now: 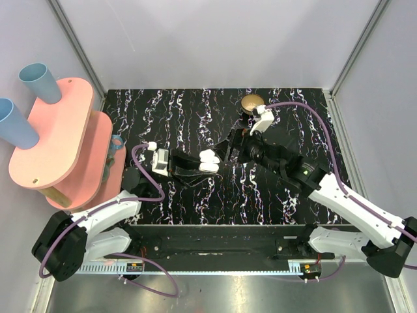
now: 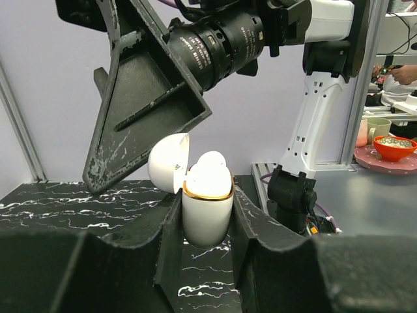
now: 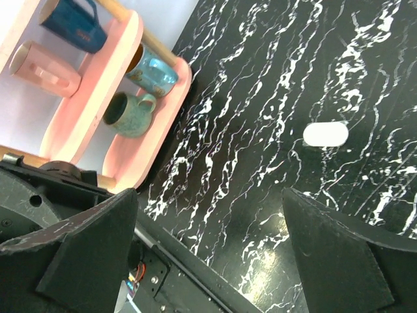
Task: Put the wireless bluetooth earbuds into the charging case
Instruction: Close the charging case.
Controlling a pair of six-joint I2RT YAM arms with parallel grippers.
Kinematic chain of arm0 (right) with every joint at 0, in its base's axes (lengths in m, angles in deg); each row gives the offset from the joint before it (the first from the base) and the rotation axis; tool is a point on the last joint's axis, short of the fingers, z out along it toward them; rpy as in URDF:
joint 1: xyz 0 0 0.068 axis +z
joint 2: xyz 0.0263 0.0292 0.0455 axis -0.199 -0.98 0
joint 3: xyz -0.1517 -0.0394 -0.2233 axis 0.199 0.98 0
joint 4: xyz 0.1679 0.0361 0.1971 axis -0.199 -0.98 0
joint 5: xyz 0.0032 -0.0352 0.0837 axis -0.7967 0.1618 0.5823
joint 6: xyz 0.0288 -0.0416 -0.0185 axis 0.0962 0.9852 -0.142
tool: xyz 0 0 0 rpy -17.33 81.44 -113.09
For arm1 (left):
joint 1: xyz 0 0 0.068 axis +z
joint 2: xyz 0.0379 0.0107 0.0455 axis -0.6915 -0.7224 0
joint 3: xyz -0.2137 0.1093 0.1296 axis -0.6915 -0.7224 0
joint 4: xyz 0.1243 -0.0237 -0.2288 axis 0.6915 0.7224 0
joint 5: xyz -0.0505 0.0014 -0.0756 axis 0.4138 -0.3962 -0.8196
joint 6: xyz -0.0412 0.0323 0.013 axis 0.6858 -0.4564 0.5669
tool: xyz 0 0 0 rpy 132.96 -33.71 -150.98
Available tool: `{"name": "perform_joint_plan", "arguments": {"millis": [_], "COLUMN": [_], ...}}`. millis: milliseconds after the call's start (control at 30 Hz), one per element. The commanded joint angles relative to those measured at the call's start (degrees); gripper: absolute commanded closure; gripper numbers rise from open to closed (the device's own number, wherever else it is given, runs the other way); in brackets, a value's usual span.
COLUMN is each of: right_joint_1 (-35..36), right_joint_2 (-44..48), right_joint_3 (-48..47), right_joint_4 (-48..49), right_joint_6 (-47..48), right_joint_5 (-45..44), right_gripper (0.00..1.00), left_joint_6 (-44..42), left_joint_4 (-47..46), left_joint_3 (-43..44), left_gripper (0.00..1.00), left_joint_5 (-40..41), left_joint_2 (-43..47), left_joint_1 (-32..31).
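Note:
The charging case [image 2: 207, 215], white with a gold rim, stands upright between the fingers of my left gripper [image 2: 207, 202], which is shut on it. Its lid [image 2: 168, 163] is flipped open to the left. A glossy white earbud [image 2: 212, 168] bulges from the case's mouth; glare hides whether there is more than one. From above, the case [image 1: 208, 161] is at mid-table in my left gripper [image 1: 206, 162]. My right gripper [image 1: 229, 147] hovers just right of it, open and holding nothing. One of its black fingers [image 2: 140, 117] looms over the lid. The right gripper [image 3: 208, 195] shows only tabletop between its jaws.
A gold round dish [image 1: 252, 102] stands at the back right. A pink shelf [image 1: 62, 137] with blue cups [image 1: 39, 81] is at the left; mugs [image 3: 127, 114] sit on its lower tier. A white oblong patch [image 3: 326, 134] lies on the tabletop; glare or object, I cannot tell.

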Motion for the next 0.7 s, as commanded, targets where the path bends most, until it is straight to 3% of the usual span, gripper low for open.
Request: {"name": "perform_joint_plan", "arguments": {"millis": [0,133,667], "right_joint_1": [-0.19,-0.19,-0.19], "right_joint_2": [-0.58,-0.75,-5.5], "right_joint_3": [-1.54,-0.48,-5.49], "right_joint_4": [4.31,6.87,2.47], "right_joint_6": [-0.64,-0.47,0.42], "right_joint_5": [4.67,5.3,5.21], "right_gripper": [0.0,0.0,0.0], "left_joint_6": [0.93,0.94,0.67], "left_joint_4": [-21.74,-21.82,-21.74], "left_joint_3": [1.82,1.2,1.9], "left_gripper": [1.0,1.0,1.0], "left_joint_5": [-0.77,-0.33,-0.41], "left_joint_2": [-0.16,-0.25,-1.48], "left_joint_1": [-0.07,0.01,-0.07]}}
